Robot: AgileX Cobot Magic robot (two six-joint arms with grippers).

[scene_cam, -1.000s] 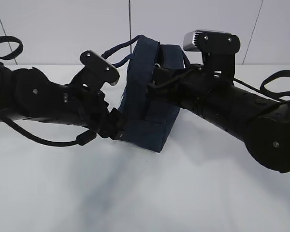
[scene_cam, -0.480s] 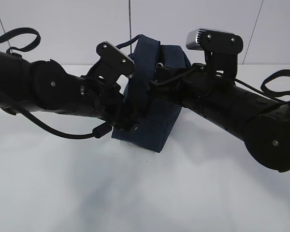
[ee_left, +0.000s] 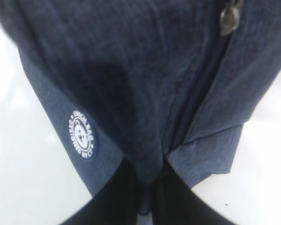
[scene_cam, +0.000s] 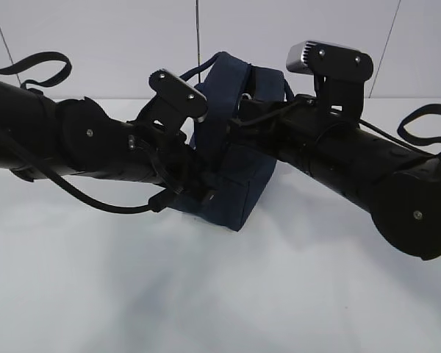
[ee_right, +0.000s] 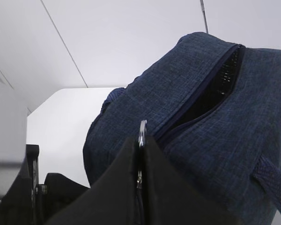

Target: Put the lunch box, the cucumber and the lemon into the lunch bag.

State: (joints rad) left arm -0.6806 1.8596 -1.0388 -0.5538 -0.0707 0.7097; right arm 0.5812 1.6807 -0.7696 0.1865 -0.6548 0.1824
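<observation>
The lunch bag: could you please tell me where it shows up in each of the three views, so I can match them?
Exterior view: the lunch bag stands at centre, between the two arms.
Left wrist view: its navy fabric fills most of the frame, white logo at lower left.
Right wrist view: it fills the right half, its top partly unzipped.
Shared landmark: the zipper line, seen in both wrist views.

On the table (scene_cam: 220, 294), the lunch bag (scene_cam: 231, 184) stands between both arms: left gripper (ee_left: 147, 197) at its lower left corner, right gripper (ee_right: 141, 159) at its upper zipper pull (ee_right: 142, 133).
</observation>
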